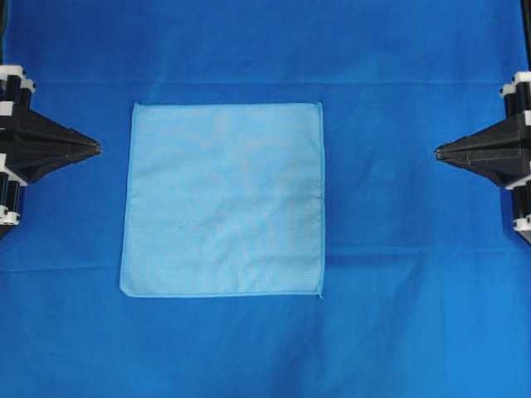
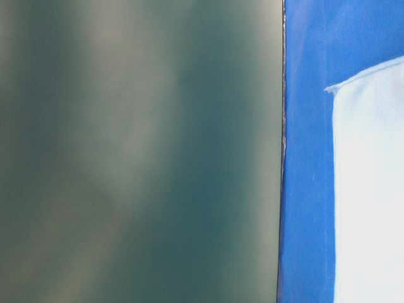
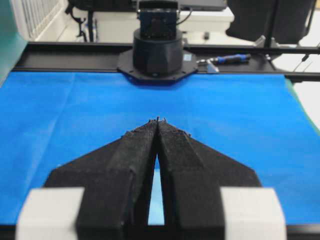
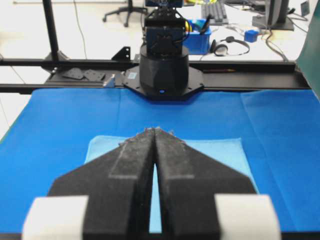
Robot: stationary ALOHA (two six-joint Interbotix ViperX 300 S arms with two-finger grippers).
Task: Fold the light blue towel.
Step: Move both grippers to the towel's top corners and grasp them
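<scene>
The light blue towel (image 1: 222, 199) lies flat and unfolded on the deep blue sheet (image 1: 398, 274), a little left of the middle. My left gripper (image 1: 96, 149) is shut and empty, a short way off the towel's left edge. Far to the right, my right gripper (image 1: 439, 152) is shut and empty too, well apart from the towel's right edge. In the left wrist view the shut gripper (image 3: 158, 120) hides nearly all the towel; only a sliver (image 3: 156, 205) shows between the fingers. The right wrist view has the shut gripper (image 4: 155, 130) in front of the towel (image 4: 220, 150). One towel corner (image 2: 369, 189) shows at table level.
A dark blurred panel (image 2: 139, 151) fills most of the table-level view. Each wrist view faces the other arm's black base (image 3: 157, 52) (image 4: 163, 65) at the far table edge. A black frame rail (image 4: 240, 75) runs behind the sheet, with office clutter beyond.
</scene>
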